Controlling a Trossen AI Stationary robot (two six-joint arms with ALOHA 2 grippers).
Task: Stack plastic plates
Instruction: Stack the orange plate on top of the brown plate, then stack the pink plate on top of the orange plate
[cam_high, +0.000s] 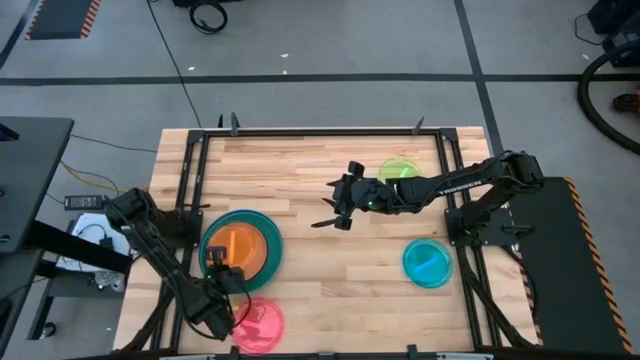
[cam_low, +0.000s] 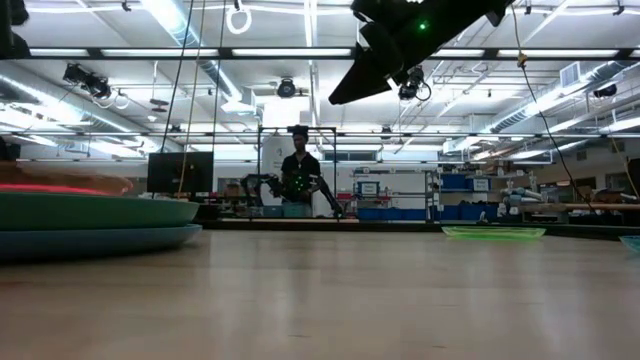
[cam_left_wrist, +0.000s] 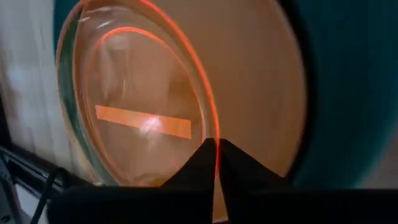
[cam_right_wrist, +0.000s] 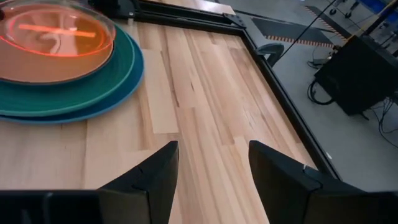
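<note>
Orange translucent plate sat atop the stack at the table's left, its thin, slick, probably light rim pinched in the left gripper, while the right gripper hovered mid-table, jaws apart.

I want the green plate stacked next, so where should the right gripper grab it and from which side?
Probably by its thin rim: the green plate lies flat on the table, so only the edge offers a pinch. The open right gripper hovers just stack-side of it, so that near edge, taken from above, looks simplest.
</note>
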